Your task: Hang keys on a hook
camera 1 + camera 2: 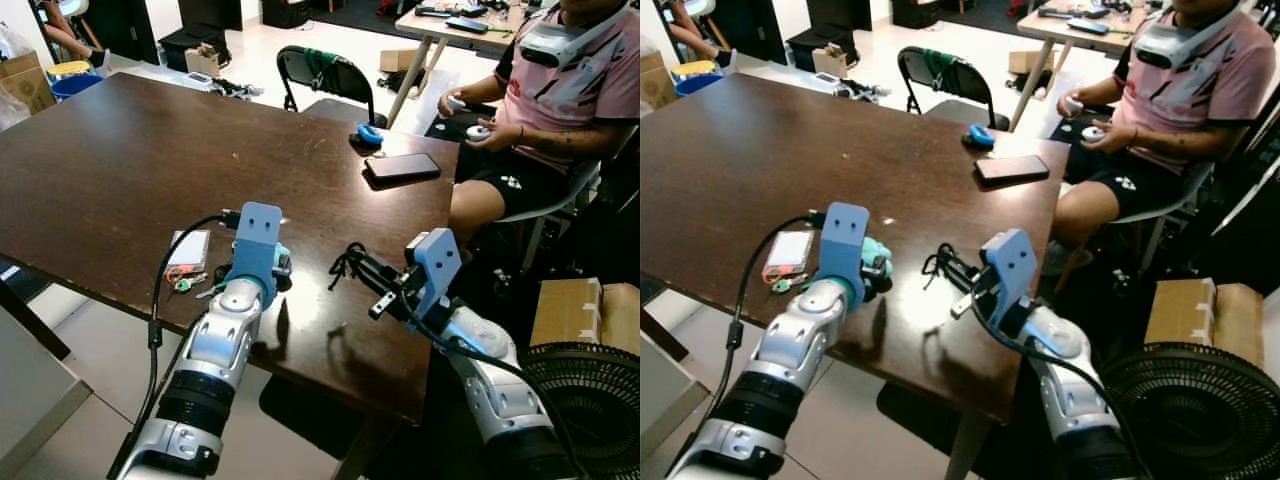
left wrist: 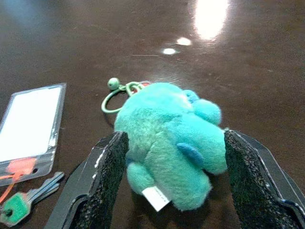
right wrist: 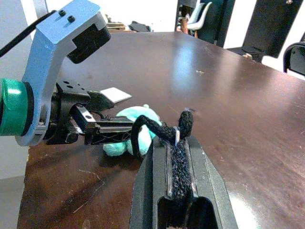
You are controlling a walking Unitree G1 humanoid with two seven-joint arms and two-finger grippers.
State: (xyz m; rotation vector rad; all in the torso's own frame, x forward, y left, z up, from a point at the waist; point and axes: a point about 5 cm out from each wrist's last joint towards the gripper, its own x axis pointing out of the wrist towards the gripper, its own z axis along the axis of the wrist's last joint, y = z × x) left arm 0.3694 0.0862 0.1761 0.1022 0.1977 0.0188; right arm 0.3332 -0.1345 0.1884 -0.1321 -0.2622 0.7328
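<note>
- The left gripper (image 2: pixel 169 186) is low over the near edge of the dark brown surface (image 1: pixel 120 170), its fingers (image 2: pixel 102 183) spread wide on either side of a teal plush toy (image 2: pixel 169 143); the pads sit just beside the plush, and whether they press it cannot be told.
- A green ring (image 2: pixel 116 93) leads off the far end of the plush, which lies on the surface.
- Just left of the plush lie a clear card holder (image 1: pixel 187 252) and a key with a green head (image 2: pixel 21 202), both resting on the surface.
- The right gripper (image 3: pixel 174 143) hovers to the right of the plush, its fingers closed together on a black cord loop (image 3: pixel 159 131) that curls out past the tips.
- Farther back on the right of the surface lie a black phone (image 1: pixel 402 167) and a small blue object (image 1: pixel 369 134).
- Beyond the far edge stands a black folding chair (image 1: pixel 325 80).
- At the far right a person in a pink shirt (image 1: pixel 585 75) sits holding white controllers (image 1: pixel 478 131).
</note>
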